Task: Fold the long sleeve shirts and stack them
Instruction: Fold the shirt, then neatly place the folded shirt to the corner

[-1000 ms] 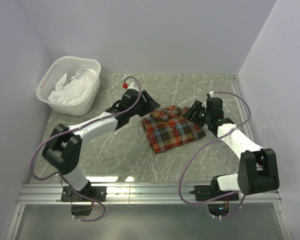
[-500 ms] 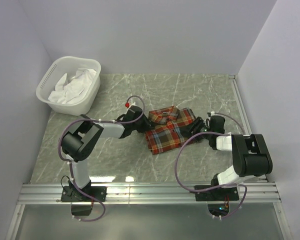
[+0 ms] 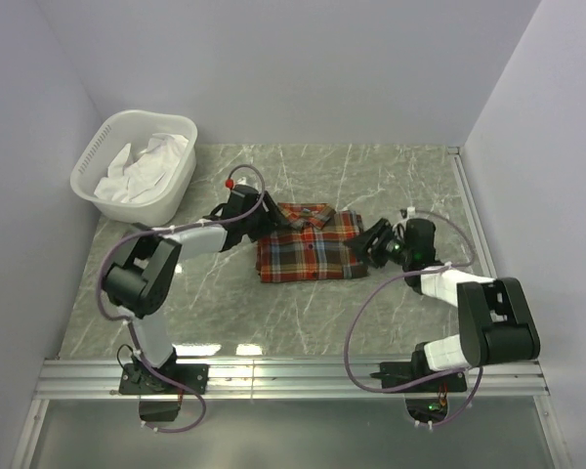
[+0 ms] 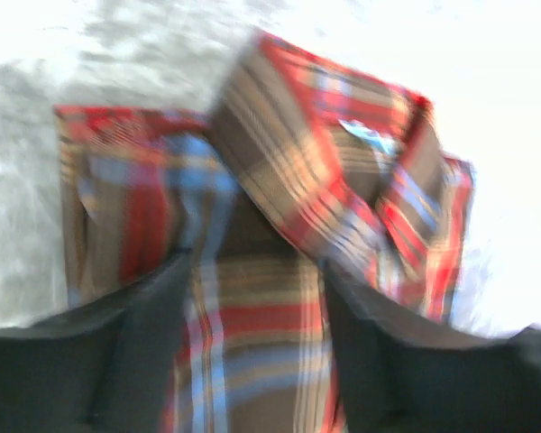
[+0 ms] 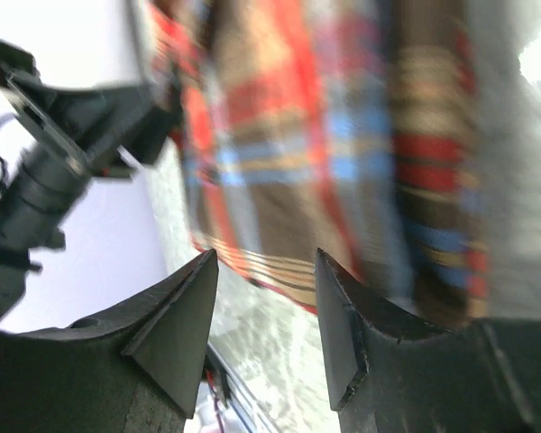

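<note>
One long sleeve shirt (image 3: pixel 308 249), plaid in red, orange, blue and brown, lies folded into a flat rectangle in the middle of the table, collar toward the back. My left gripper (image 3: pixel 257 220) sits low at its back left corner. In the left wrist view that gripper (image 4: pixel 257 271) is open, its jaws spread over the blurred plaid shirt (image 4: pixel 279 162). My right gripper (image 3: pixel 364 246) moves above the shirt's right edge. The right wrist view shows it (image 5: pixel 266 262) open, with bare table and the hem of the shirt (image 5: pixel 343 135) beyond its tips.
A white basket (image 3: pixel 146 207) holding white cloth stands at the back left corner. Grey walls close in the marble table (image 3: pixel 371 176) on three sides. The left arm's wrist (image 5: pixel 54 153) shows across the shirt in the right wrist view.
The shirt has slid left and turned from tilted to square with the table. My left gripper moved left with it; the right gripper followed leftward.
</note>
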### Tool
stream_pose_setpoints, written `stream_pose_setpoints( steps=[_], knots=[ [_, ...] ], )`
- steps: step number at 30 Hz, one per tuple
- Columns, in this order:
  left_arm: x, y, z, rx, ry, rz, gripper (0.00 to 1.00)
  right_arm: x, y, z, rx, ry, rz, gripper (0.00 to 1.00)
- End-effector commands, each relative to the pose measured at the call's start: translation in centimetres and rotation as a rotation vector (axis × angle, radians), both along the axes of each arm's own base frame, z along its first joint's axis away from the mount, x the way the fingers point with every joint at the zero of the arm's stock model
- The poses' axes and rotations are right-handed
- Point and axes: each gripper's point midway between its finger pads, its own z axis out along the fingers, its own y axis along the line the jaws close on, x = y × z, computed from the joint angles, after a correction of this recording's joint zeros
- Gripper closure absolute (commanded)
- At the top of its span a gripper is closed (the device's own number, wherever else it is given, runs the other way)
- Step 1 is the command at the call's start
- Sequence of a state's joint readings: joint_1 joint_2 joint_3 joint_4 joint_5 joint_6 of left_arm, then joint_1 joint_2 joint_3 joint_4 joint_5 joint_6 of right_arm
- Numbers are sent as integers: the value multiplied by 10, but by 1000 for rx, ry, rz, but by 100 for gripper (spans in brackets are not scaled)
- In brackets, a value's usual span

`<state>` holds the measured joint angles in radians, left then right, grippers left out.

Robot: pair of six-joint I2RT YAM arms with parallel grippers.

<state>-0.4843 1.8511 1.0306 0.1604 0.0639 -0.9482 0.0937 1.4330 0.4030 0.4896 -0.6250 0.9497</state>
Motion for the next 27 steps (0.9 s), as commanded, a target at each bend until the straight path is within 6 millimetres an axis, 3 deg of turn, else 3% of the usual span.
stream_pose_setpoints(
  steps=[1, 3, 5, 7, 10, 11, 13, 14, 17, 21, 24, 25, 27],
  knots=[
    [-15, -6, 59, 46, -125, -54, 27, 37, -5, 71, -29, -210, -26, 45],
    [-32, -9, 79, 43, -148, -80, 16, 55, -11, 94, -25, -265, -49, 44],
    [-46, -12, 85, 21, -156, -107, 15, 72, -13, 95, -21, -264, -56, 44],
    [-55, -16, 82, -12, -139, -123, 20, 93, -11, 111, -3, -308, -56, 45],
    [-75, -13, 51, -29, -72, -139, 26, 122, -7, 102, 32, -292, -60, 46],
    [-79, -12, 41, -28, -49, -139, 28, 130, -6, 83, 53, -239, -69, 46],
    [-88, -9, 22, -31, -14, -141, 31, 142, -4, 77, 77, -241, -70, 46],
    [-92, -8, 12, -27, 8, -143, 31, 146, -4, 56, 76, -191, -78, 46],
    [-101, -6, -10, -27, 56, -144, 33, 148, -7, 20, 51, -125, -98, 47],
    [-107, 0, -18, -13, 76, -137, 32, 142, -18, -8, 1, -75, -125, 48],
    [-106, 3, 1, -5, 38, -130, 28, 141, -33, -4, -61, -87, -150, 48],
    [-100, 4, 20, -14, -4, -115, 27, 136, -38, -8, -89, -53, -154, 48],
    [-102, 11, 31, 19, -11, -108, 20, 137, -47, 16, -159, -111, -171, 47]
  ],
)
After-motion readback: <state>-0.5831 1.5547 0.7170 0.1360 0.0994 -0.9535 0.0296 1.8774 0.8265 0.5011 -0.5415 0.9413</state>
